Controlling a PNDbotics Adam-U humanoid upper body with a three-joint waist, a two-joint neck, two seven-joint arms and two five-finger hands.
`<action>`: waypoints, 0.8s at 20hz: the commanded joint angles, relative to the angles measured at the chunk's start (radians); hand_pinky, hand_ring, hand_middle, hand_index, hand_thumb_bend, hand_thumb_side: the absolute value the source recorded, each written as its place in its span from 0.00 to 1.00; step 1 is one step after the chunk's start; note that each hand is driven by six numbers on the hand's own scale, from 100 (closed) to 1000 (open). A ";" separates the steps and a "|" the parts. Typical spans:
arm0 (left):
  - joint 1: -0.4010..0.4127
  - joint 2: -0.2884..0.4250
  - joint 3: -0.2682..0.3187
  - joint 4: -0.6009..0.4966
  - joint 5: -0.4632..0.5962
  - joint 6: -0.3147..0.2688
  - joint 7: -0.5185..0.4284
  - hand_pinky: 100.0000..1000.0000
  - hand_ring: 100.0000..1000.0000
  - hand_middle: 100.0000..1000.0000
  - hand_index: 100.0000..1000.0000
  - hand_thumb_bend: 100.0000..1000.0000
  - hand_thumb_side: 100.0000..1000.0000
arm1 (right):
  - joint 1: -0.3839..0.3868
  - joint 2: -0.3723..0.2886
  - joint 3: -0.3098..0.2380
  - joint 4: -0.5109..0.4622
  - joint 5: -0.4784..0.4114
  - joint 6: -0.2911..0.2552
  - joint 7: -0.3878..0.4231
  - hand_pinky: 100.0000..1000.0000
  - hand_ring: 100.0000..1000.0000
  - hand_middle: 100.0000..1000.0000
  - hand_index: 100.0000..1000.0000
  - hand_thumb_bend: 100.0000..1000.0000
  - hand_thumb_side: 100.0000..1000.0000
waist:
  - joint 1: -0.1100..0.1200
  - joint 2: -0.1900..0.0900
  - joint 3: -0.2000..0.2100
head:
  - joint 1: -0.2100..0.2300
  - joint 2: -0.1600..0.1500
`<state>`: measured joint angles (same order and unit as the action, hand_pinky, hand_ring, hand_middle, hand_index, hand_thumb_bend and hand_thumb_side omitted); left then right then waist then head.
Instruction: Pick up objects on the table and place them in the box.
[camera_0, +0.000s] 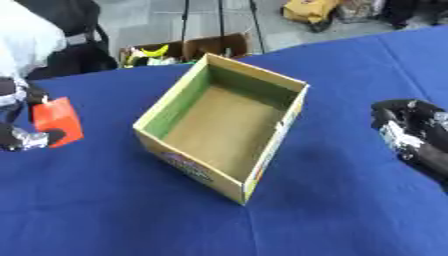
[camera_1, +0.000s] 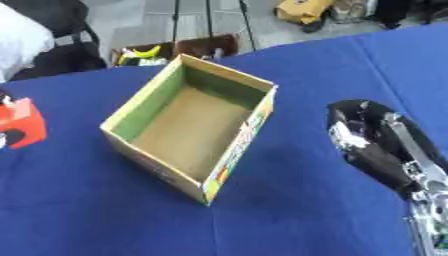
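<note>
An open cardboard box (camera_0: 229, 125), green inside its walls and with nothing in it, stands askew in the middle of the blue table (camera_0: 114, 210). At the left edge my left hand (camera_0: 19, 136) is shut on a red-orange block (camera_0: 58, 120) and holds it just above the cloth, well left of the box. My right hand (camera_1: 367, 137), black with silver parts, hovers over the table to the right of the box, with nothing seen in it.
Beyond the table's far edge a brown carton (camera_0: 188, 50) with yellow items sits on the floor. Stand legs (camera_0: 219, 20) and a yellow bag (camera_0: 308, 10) are farther back. A person in white (camera_0: 26, 35) shows at the upper left.
</note>
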<state>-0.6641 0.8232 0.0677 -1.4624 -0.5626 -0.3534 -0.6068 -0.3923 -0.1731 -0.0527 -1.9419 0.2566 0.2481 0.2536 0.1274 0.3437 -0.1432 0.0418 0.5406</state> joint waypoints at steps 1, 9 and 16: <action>-0.054 0.021 0.002 -0.033 0.000 0.004 0.042 0.25 0.46 0.46 0.57 0.00 0.75 | -0.017 -0.018 0.008 -0.011 -0.006 -0.006 0.007 0.84 0.82 0.47 0.71 0.00 0.41 | 0.001 -0.023 -0.005 | -0.011 0.012; -0.161 -0.040 -0.028 -0.057 0.025 0.015 0.096 0.24 0.44 0.44 0.56 0.00 0.77 | -0.031 -0.027 0.021 -0.018 -0.014 -0.012 0.020 0.84 0.82 0.47 0.71 0.00 0.41 | 0.021 -0.014 -0.039 | 0.022 0.018; -0.237 -0.125 -0.075 -0.038 0.001 0.020 0.135 0.23 0.44 0.45 0.57 0.00 0.77 | -0.048 -0.029 0.031 -0.030 -0.023 -0.016 0.027 0.84 0.82 0.47 0.71 0.00 0.41 | 0.035 -0.005 -0.076 | 0.057 0.003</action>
<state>-0.8813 0.6887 -0.0075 -1.4948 -0.5545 -0.3337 -0.4806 -0.4272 -0.1841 -0.0239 -1.9485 0.2445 0.2341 0.2767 0.1697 0.3574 -0.2228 0.0887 0.5517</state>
